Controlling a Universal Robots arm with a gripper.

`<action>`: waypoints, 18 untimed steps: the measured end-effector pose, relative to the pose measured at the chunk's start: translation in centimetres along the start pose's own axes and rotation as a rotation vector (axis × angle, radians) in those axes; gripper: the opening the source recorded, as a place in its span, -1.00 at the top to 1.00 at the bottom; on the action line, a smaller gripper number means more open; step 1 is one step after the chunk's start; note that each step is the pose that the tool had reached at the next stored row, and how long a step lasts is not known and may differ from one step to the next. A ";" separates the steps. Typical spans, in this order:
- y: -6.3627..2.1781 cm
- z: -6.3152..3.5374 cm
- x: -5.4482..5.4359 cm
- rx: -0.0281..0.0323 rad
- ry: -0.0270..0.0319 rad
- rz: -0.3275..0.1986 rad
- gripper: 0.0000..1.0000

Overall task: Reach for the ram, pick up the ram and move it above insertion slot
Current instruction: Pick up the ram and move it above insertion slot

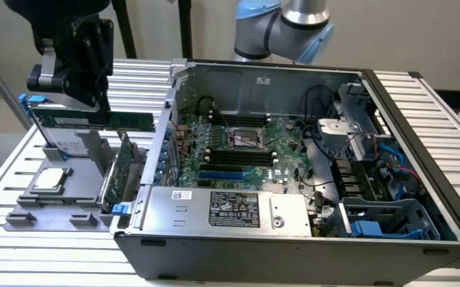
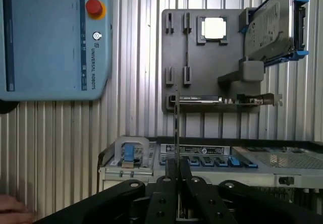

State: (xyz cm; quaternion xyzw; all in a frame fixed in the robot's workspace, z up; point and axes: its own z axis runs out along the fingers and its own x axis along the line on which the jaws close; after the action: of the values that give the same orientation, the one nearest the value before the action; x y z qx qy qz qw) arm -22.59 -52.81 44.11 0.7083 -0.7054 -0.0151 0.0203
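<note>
The ram (image 1: 126,121) is a long, thin green stick hanging level in the air above the grey fixture plate (image 1: 34,200), at the exterior view's left, outside the open computer case (image 1: 294,239). My gripper (image 1: 85,107) is shut on the stick's upper edge. In the wrist view the ram (image 2: 176,128) shows edge-on as a thin line rising from between the black fingers (image 2: 166,183) of the gripper (image 2: 176,167). The dark memory slots (image 1: 238,158) lie on the motherboard inside the case, to the exterior view's right of the ram.
A taller green expansion card (image 1: 117,173) stands in the fixture beside the case wall. A processor chip (image 1: 51,177) and a silver hard drive (image 2: 270,27) sit on the fixture. A teach pendant (image 2: 50,37) lies on the slatted table, with part of a hand (image 2: 12,205) nearby.
</note>
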 end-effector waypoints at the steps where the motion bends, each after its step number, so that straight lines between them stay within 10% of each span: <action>1: -0.43 -0.10 0.0 0.0001 -0.0001 0.000 0.73; 18: -4.84 -0.43 -3.8 0.0001 0.0000 0.000 0.73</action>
State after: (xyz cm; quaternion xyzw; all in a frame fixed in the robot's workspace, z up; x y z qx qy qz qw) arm -17.75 -49.01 44.27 0.7083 -0.7054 -0.0151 0.0203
